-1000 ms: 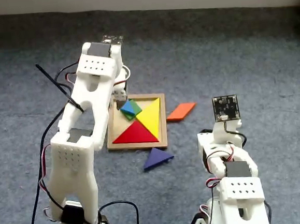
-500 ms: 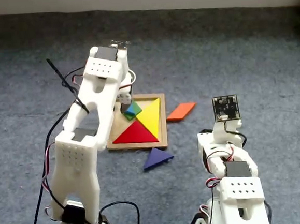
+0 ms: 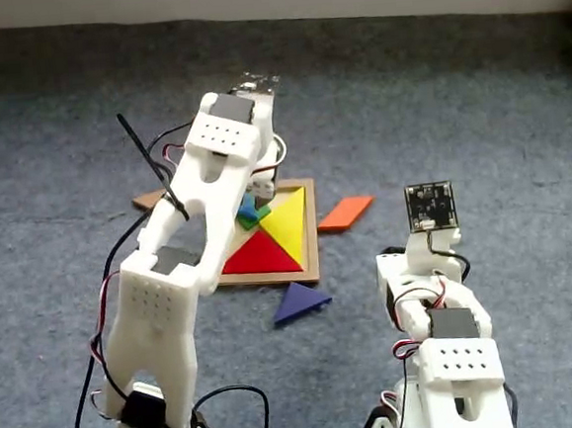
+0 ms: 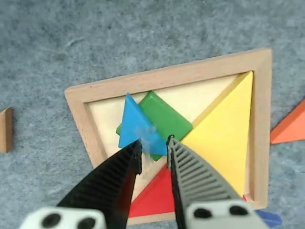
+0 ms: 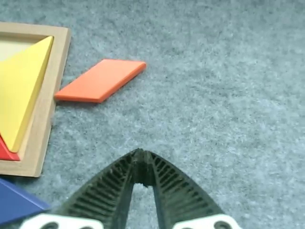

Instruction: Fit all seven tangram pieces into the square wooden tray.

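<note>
The tray sits mid-counter, about half done. The yellow triangle and red triangle lie flat inside. The green square and light blue triangle are in too, but piled up crooked, so I think they need fixing. Left outside: the orange piece, dark blue triangle and brown piece. My left jaws hang a little apart over the light blue triangle. My right jaws are together, over bare counter.

left arm swung rightward over tray, brown piece uncovered
</note>
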Controlling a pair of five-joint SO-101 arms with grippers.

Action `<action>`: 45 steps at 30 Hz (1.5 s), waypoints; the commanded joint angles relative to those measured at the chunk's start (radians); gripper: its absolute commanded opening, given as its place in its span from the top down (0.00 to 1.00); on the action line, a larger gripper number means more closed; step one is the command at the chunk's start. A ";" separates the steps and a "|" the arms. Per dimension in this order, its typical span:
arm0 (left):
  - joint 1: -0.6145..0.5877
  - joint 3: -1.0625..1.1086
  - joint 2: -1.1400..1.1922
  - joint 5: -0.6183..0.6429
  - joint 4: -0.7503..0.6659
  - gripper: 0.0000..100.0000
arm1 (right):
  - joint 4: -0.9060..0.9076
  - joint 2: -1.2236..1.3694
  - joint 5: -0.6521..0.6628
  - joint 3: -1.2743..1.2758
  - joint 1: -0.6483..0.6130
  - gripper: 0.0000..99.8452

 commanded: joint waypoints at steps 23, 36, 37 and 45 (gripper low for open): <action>-0.015 -0.012 0.028 0.005 0.008 0.90 | -0.027 -0.016 0.011 -0.005 0.005 0.99; 0.039 -0.013 0.027 0.012 -0.023 0.90 | -0.027 -0.016 0.011 -0.005 0.005 0.99; 0.039 -0.013 0.025 0.012 -0.018 0.90 | -0.027 -0.016 0.011 -0.005 0.005 0.99; 0.093 -0.007 -0.062 0.012 0.008 0.90 | -0.027 -0.016 0.011 -0.005 0.005 0.99</action>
